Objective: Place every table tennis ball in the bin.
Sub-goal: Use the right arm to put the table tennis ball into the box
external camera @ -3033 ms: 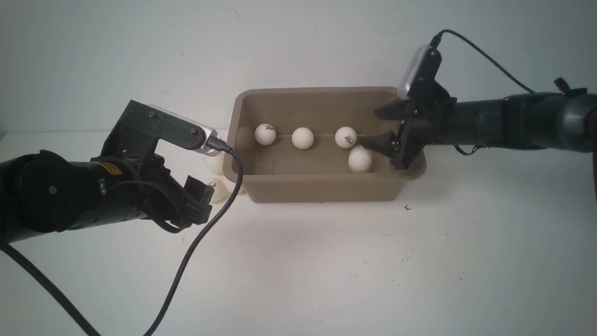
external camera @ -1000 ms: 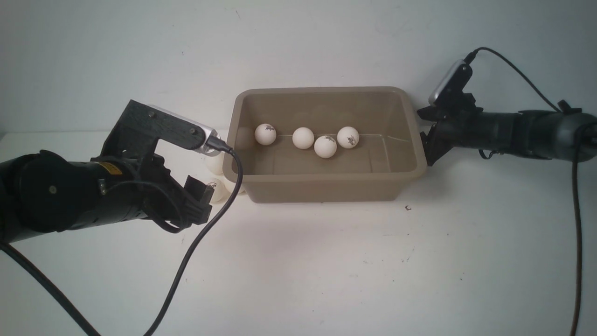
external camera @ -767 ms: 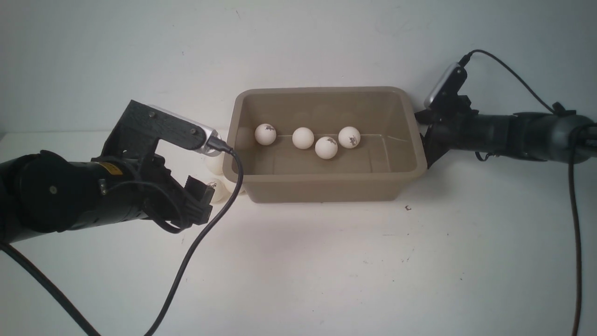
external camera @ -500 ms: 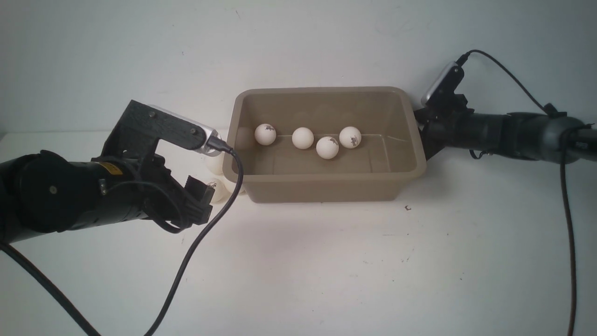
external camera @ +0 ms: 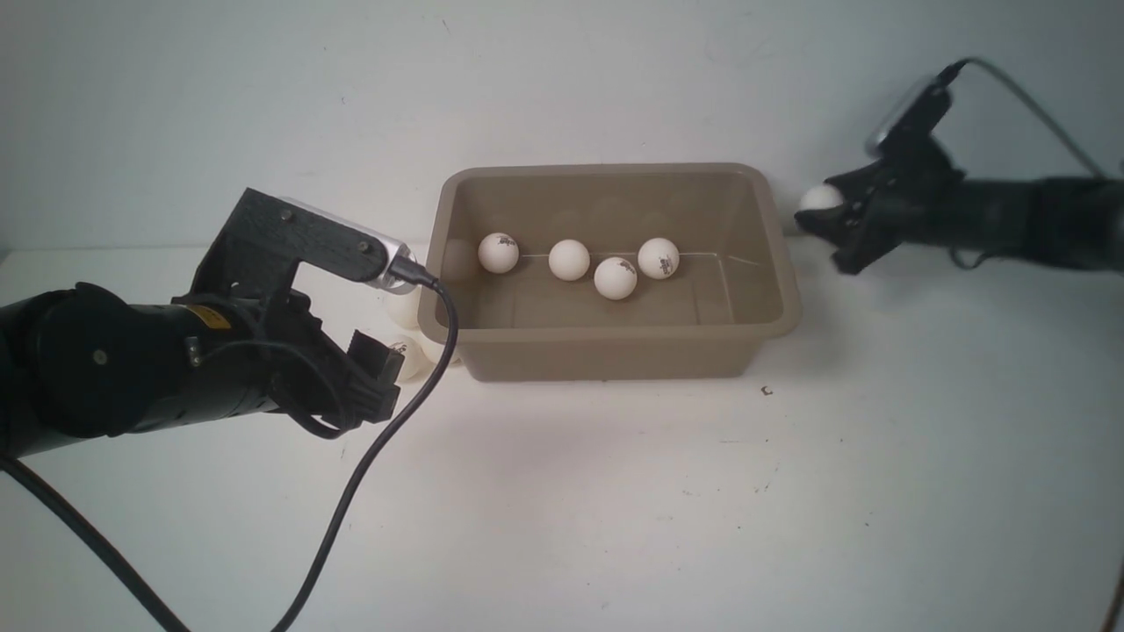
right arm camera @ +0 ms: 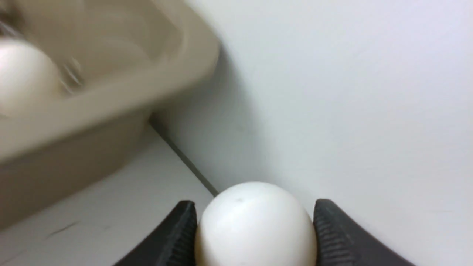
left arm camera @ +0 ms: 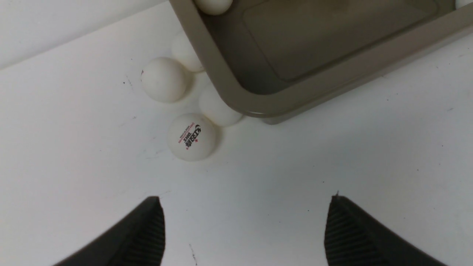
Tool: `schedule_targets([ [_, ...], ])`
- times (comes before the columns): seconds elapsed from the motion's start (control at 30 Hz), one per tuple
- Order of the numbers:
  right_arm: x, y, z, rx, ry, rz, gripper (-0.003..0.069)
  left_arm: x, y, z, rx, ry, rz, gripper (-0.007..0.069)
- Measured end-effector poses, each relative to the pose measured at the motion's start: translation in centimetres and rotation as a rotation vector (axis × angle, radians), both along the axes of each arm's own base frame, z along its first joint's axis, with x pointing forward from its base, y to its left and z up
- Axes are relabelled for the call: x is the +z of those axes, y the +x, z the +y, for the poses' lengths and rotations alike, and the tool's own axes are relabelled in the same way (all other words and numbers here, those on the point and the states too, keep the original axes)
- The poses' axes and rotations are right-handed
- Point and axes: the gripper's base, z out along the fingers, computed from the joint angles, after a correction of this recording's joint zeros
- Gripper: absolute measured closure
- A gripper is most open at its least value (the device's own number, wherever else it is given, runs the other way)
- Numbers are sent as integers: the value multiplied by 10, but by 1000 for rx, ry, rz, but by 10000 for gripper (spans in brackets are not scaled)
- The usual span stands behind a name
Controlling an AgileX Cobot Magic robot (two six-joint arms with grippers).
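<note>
**Ball gripped, carry to bin pending**

Right pincer (external camera: 823,209), upper right of front view: closed on one white ball (right arm camera: 255,225), apparently held clear of the table (external camera: 790,491), outside the bin (external camera: 615,171) beyond its right rim. Left pincer (left arm camera: 245,207), lower left: wide open, empty, near loose balls (left arm camera: 191,136) clustered against the bin's left corner. Four balls (external camera: 569,260) lie inside. Step, I judge: transport. Next calls for travel left over the rim, then release well inside so nothing bounces out.
</note>
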Motion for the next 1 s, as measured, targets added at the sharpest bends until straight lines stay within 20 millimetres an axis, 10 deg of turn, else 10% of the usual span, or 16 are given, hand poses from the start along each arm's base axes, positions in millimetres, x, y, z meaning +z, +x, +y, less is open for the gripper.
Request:
schedule_targets([
  [0.33,62,-42,22,325,204,114,295,0,0,0,3,0,-7,104],
  [0.67,53,-54,118,460,92,176,295,1,1,0,4,-1,-9,104],
  [0.9,42,-47,128,359,34,187,293,1,1,0,4,-1,-8,104],
  [1.0,40,-46,127,335,49,202,186,1,1,0,4,-1,-8,104],
])
